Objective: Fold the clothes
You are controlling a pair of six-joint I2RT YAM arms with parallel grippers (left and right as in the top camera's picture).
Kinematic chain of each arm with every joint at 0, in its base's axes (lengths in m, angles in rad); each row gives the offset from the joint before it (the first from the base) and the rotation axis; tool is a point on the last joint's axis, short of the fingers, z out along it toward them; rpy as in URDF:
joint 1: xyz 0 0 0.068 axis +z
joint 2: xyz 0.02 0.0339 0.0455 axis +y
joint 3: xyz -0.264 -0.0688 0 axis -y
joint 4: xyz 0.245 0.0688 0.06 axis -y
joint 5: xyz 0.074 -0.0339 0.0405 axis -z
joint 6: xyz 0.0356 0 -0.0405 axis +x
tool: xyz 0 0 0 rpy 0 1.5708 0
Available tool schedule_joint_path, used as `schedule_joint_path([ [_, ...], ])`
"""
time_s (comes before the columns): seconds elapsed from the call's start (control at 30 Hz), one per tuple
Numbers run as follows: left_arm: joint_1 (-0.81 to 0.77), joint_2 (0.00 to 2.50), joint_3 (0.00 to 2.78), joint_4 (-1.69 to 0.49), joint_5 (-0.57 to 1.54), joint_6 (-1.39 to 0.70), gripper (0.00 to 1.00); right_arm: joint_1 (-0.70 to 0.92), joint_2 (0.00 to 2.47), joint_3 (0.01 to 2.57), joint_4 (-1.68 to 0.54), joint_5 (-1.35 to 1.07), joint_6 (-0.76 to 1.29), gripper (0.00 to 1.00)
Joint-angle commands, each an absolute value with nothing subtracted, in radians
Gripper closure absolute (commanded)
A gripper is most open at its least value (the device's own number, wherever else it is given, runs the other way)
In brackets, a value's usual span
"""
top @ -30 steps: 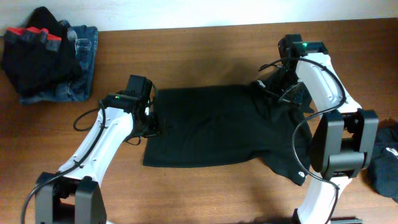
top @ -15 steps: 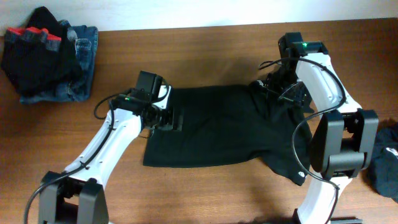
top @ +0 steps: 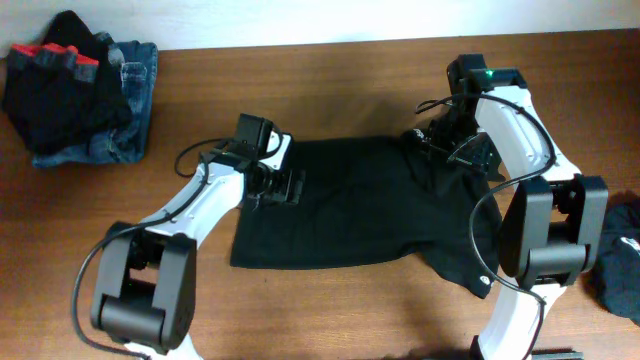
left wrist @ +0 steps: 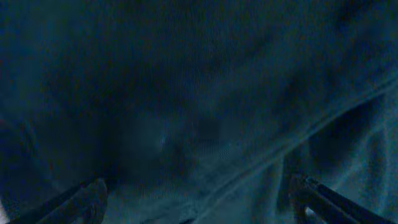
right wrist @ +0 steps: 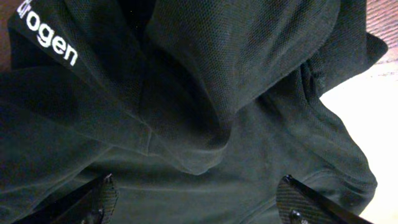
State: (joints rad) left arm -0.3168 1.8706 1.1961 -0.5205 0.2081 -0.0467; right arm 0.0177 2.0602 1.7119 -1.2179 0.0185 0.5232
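**Reaching for both ends of the top**

Finding the black top point(top: 350, 205) lying mostly flat across the middle of the table point(top: 330, 90), bunching into folds at its far right end and trailing a sleeve toward the near right.

Reaching over the top's left end with the left gripper point(top: 285, 187), holding the jaws wide and clamping nothing. Showing only dark fabric close below the fingertips point(left wrist: 87, 194) in the left wrist view.

Hovering over the rumpled far right end with the right gripper point(top: 450, 140), again holding the jaws wide with only cloth beneath. Catching white lettering point(right wrist: 53, 40) on a fold at the upper left of the right wrist view. Not possible to tell whether either gripper is touching the fabric.

Leaving a pile point(top: 65, 85) of dark clothes on jeans point(top: 138, 70) at the far left corner, well apart from the top, and another dark garment point(top: 620, 265) at the right edge.
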Motion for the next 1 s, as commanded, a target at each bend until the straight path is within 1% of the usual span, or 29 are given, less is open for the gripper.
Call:
schedule_joint_path([
  [0.0,-0.316,1.903,1.211,-0.524,0.228,-0.014,0.07,0.027,2.065,1.705,-1.215,0.035,0.527,0.14],
  [0.3,-0.316,1.901,1.216,-0.604,0.194,-0.083,0.08,0.027,2.065,1.705,-1.214,0.034,0.527,0.14],
  [0.33,-0.316,1.901,1.222,-0.621,0.194,-0.093,0.11,0.027,2.065,1.705,-1.214,0.035,0.527,0.14],
  [0.4,-0.316,1.901,1.233,-0.655,0.184,-0.133,0.11,0.027,2.065,1.705,-1.215,0.035,0.527,0.14],
  [0.43,-0.316,1.901,1.242,-0.701,0.157,-0.189,0.16,0.027,2.065,1.705,-1.215,0.035,0.527,0.14],
  [0.57,-0.316,1.901,1.242,-0.738,0.149,-0.213,0.16,0.027,2.065,1.705,-1.211,0.035,0.527,0.13],
  [0.97,-0.313,1.902,1.242,-0.715,0.149,-0.212,0.16,0.027,2.066,1.704,-1.204,0.034,0.527,0.14],
])
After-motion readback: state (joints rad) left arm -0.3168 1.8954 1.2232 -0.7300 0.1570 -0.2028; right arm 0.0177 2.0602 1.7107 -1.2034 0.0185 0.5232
